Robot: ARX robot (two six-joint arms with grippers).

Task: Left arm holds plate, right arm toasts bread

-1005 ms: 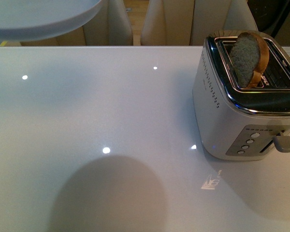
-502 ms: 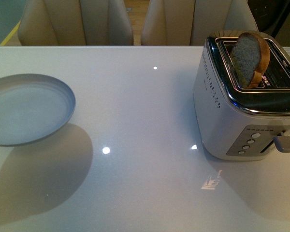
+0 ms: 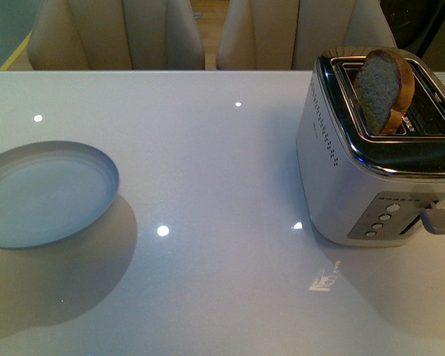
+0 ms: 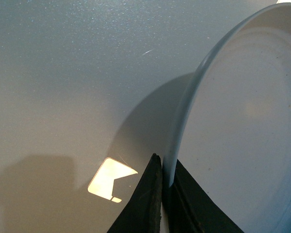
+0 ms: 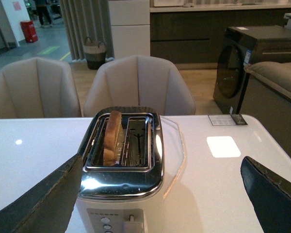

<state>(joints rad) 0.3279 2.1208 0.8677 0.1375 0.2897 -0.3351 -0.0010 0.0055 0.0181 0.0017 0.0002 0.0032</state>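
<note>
The pale grey-blue plate (image 3: 44,194) hangs low over the white table at the far left and casts a shadow below it. In the left wrist view my left gripper (image 4: 166,187) is shut on the plate's rim (image 4: 184,111), one black finger on each side. The slice of bread (image 3: 384,87) stands in the left slot of the silver toaster (image 3: 356,185), its rounded top sticking out; it also shows in the right wrist view (image 5: 112,137). My right gripper (image 5: 160,199) is open and empty, its fingers wide apart above and in front of the toaster (image 5: 121,189). Neither arm shows in the front view.
The toaster's lever (image 3: 434,219) and several round buttons (image 3: 380,219) face me at the right. Beige chairs (image 3: 119,33) stand behind the table's far edge. A small card (image 5: 228,120) lies on the table beyond the toaster.
The plate came down from the top left of the front view, well above the table, to low over the table at the left. Toaster and bread have not moved.
</note>
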